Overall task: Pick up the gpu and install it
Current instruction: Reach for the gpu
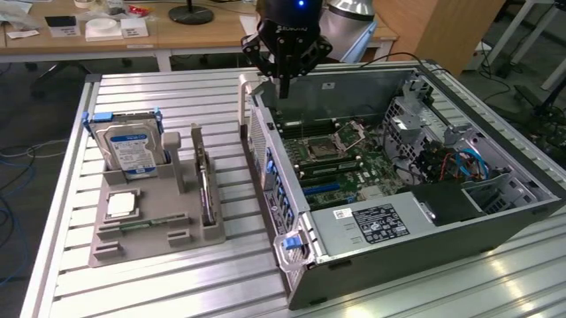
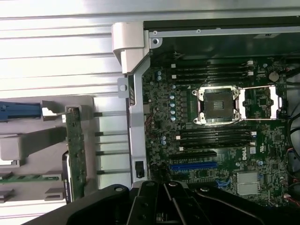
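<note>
End effector (image 1: 285, 91) closed, empty, over case (image 1: 495, 225) wall; gpu (image 1: 206, 185) on edge in holder (image 1: 150, 235), well apart toward exterior view's left. Exterior view adds hard drive (image 1: 128, 149).

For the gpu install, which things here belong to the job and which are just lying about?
Part of the job:
- gpu, standing in the grey holder
- open computer case with its motherboard
- hand, over the case's edge

Lying about:
- hard drive, upright in the same holder
- memory stick, also in that holder

Green gpu (image 1: 204, 185) upright in gray holder (image 1: 142, 242)
</note>
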`<state>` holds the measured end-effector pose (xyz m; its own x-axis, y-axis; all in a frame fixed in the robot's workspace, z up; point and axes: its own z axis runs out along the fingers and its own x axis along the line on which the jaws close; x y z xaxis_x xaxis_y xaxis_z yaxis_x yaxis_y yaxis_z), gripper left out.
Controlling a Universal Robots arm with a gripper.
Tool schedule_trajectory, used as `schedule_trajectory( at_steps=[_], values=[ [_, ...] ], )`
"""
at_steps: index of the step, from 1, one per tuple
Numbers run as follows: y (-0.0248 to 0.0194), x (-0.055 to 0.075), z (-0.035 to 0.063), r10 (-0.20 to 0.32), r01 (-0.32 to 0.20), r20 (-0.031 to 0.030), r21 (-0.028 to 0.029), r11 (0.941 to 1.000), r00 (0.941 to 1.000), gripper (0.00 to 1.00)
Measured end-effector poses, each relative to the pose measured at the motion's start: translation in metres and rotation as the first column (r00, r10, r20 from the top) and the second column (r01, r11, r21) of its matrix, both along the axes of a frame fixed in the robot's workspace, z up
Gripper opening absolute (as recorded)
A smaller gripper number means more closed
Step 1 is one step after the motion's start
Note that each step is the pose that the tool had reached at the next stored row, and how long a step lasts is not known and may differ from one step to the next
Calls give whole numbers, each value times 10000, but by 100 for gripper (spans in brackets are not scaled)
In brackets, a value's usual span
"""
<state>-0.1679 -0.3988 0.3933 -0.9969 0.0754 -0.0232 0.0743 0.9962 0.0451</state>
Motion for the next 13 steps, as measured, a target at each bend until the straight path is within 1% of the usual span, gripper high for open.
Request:
schedule_trajectory(
  at_steps=[13],
  values=[
    [0,-119,0,1,-1,1,0,10000,10000,11]
  ],
)
